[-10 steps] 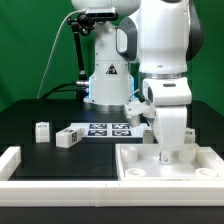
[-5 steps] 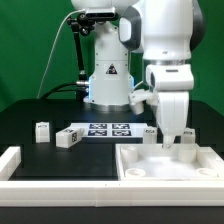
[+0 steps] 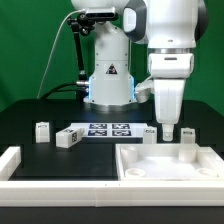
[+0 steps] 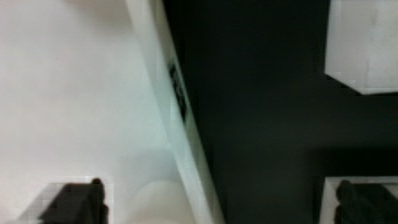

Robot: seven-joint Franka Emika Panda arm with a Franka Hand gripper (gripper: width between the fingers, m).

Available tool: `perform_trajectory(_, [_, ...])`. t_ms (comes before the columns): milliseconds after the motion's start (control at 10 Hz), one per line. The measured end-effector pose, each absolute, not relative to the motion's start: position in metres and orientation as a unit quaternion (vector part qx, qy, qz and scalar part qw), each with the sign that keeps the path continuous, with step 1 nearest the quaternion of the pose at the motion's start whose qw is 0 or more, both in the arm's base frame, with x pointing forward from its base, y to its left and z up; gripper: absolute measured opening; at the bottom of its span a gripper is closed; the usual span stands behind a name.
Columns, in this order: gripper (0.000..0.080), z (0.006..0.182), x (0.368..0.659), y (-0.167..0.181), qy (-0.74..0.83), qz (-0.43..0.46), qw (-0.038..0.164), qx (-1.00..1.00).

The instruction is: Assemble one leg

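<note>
My gripper (image 3: 168,129) hangs open and empty just above the far edge of the large white panel (image 3: 150,165). In the wrist view the gripper (image 4: 217,202) has its dark fingertips (image 4: 73,201) wide apart with nothing between them, over the panel (image 4: 71,90) and the black table. One leg (image 3: 187,146) stands upright just behind the panel's far edge, at the exterior view's right of the gripper. Another leg (image 3: 148,133) sits just behind the panel. Two more legs (image 3: 42,131) (image 3: 66,138) are on the table at the exterior view's left, one lying on its side. A white block (image 4: 365,45), apparently a leg, shows in the wrist view.
The marker board (image 3: 105,128) lies on the table in front of the robot base (image 3: 108,80). A white L-shaped rail (image 3: 12,165) borders the front at the exterior view's left.
The gripper has risen from the panel's surface to just above its far edge and shifted slightly towards the exterior view's right. The legs have not moved.
</note>
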State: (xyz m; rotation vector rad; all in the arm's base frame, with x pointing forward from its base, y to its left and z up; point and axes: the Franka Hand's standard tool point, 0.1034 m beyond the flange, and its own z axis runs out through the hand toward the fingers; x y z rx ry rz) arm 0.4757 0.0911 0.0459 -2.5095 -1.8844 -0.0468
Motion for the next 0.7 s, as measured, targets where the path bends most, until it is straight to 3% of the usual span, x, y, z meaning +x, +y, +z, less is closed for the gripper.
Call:
perform_trajectory(300, [0.0649, 0.045, 0.464, 0.088, -0.429, -0.022, 0.017, -0.903])
perform_trajectory(700, [0.0649, 0.045, 0.451, 0.136, -0.154, -0.014, 0.037, -0.987])
